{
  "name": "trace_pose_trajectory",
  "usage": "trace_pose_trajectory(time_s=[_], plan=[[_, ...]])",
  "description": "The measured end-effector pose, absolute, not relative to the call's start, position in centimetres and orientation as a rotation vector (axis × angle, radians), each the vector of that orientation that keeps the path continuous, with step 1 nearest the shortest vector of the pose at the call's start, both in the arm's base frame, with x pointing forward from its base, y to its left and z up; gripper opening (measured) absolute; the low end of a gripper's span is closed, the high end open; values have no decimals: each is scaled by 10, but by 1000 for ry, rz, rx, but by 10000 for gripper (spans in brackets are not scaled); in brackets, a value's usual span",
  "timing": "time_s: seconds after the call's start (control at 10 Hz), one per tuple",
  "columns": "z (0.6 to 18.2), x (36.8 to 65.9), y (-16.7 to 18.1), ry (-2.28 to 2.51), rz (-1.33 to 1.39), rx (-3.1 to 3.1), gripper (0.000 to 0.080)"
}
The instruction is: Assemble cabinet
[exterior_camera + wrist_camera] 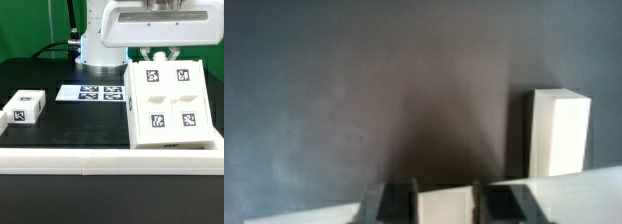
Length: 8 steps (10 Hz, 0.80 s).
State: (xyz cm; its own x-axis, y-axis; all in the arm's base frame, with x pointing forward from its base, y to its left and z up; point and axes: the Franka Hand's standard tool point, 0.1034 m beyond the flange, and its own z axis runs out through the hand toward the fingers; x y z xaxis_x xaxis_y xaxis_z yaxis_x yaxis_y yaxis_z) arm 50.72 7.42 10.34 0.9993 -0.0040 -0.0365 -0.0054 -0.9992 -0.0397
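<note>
The cabinet (170, 103) is a large white box with two tagged panels on its face. It stands on the black table at the exterior view's right, leaning back from the front white rail. My gripper (160, 55) reaches down onto its far top edge. In the wrist view my gripper (446, 208) has its two dark fingers (397, 203) close together, with a white wall of the cabinet (445, 204) between them. A white upright part (557, 130) stands beyond the fingers; I cannot tell what it belongs to.
A small white tagged block (25, 107) lies at the exterior view's left. The marker board (90, 93) lies flat behind the middle. A white rail (90, 158) runs along the table's front edge. The arm's base (95, 40) stands at the back.
</note>
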Motion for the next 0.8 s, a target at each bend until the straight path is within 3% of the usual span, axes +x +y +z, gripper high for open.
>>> trace_pose_trajectory(time_s=[0.4,0.8], plan=[[135,530,77,2,94,-3100,101],[136,537,76,3,89,-3098,43]])
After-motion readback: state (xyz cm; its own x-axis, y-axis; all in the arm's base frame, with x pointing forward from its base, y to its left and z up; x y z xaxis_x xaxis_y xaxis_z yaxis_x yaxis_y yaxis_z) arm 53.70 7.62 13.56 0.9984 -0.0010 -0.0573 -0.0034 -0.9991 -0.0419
